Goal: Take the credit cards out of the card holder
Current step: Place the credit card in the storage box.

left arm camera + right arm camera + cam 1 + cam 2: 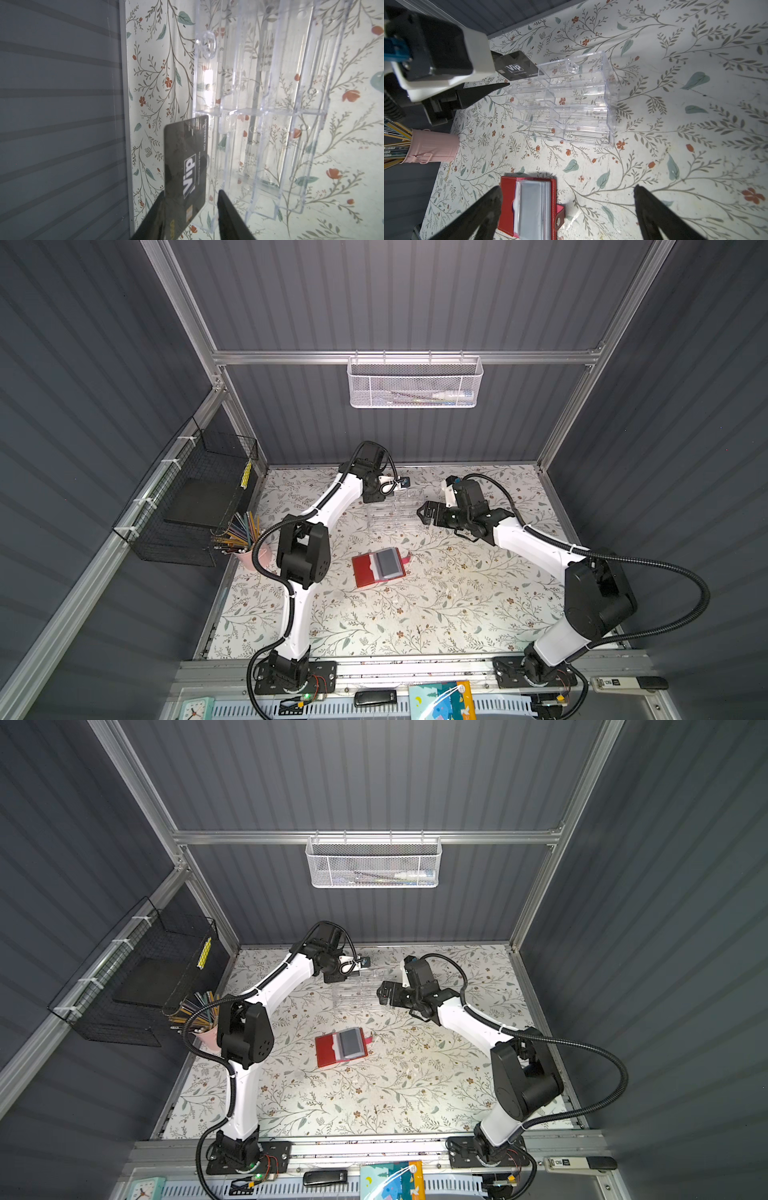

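Note:
The red card holder [365,574] [327,1052] lies open mid-table, its clear sleeves up and its snap tab to the right. In the right wrist view the card holder [508,199] sits below my right gripper [566,188], which hangs open and empty above the mat. A black "Vip" credit card [185,162] [517,66] stands between the jaws of my left gripper [191,193]. It leans on one finger, with a clear gap to the other. Its far end sits at the back row of the clear acrylic organizer [259,124]. The left jaws are open.
The acrylic organizer [392,514] [571,104] stands at the back of the table between both wrists. A pink cup of pencils [249,556] [433,145] is at the left edge below a black wire basket [195,497]. A white mesh basket [413,383] hangs on the rear rail.

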You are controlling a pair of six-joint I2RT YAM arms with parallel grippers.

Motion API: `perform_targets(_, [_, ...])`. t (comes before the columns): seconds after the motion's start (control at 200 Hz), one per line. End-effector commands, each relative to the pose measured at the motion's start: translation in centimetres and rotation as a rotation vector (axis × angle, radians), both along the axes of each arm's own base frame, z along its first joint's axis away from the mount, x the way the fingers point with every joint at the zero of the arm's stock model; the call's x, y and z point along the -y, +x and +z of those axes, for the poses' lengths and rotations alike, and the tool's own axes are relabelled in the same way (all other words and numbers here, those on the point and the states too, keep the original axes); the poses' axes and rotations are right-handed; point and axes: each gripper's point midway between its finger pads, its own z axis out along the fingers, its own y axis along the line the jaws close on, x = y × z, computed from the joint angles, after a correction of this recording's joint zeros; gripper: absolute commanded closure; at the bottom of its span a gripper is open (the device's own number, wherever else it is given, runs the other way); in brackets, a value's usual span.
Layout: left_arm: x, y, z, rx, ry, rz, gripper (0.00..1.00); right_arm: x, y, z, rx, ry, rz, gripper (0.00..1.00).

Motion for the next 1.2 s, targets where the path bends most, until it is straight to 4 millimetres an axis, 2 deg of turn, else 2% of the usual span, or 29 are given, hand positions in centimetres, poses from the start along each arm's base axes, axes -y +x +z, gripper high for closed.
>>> perform_targets(0.0, [-0.4, -1.4, -2.0, -0.051, 0.081, -0.113, 0.59, 0.0, 0.0, 0.5, 0.012, 0.015, 0.003, 0.01])
perform_targets(0.055, [-0.4, -1.6, -2.1, -0.052, 0.077, -0.114, 0.55, 0.0, 0.1, 0.5, 0.011, 0.018, 0.004, 0.01])
perform_targets(0.185, [-0.6, -1.6, -2.5, -0.06, 0.071, -0.107, 0.54, -0.3, 0.1, 0.4, 0.007, 0.024, 0.009, 0.01])
perform_targets(0.34, [-0.6, -1.4, -2.4, -0.055, 0.053, -0.099, 0.47, -0.2, 0.1, 0.3, 0.006, 0.02, 0.006, 0.01])
perform_targets(0.555, [-0.2, -1.3, -1.6, -0.023, 0.0, -0.097, 0.32, -0.3, 0.1, 0.0, 0.001, 0.023, 0.01, 0.01])
perform_targets(0.705, [-0.1, -1.6, -1.4, -0.029, -0.02, -0.093, 0.26, -0.2, 0.1, -0.1, -0.001, 0.02, 0.006, 0.01])
perform_targets(0.725, [-0.1, -1.7, -1.3, -0.028, -0.025, -0.092, 0.22, -0.2, 0.1, 0.0, -0.001, 0.021, 0.005, 0.01])
perform_targets(0.755, [0.0, -1.7, -1.3, -0.021, -0.029, -0.093, 0.03, -0.3, 0.1, 0.0, 0.0, 0.023, 0.007, 0.01])
perform_targets(0.77, [-0.1, -1.7, -1.3, -0.02, -0.029, -0.092, 0.01, -0.2, 0.1, 0.0, -0.001, 0.022, 0.008, 0.01])
perform_targets(1.196, [0.1, -1.9, 1.1, 0.035, -0.119, -0.073, 0.0, -0.2, -0.1, 0.0, -0.001, 0.026, 0.008, 0.01])
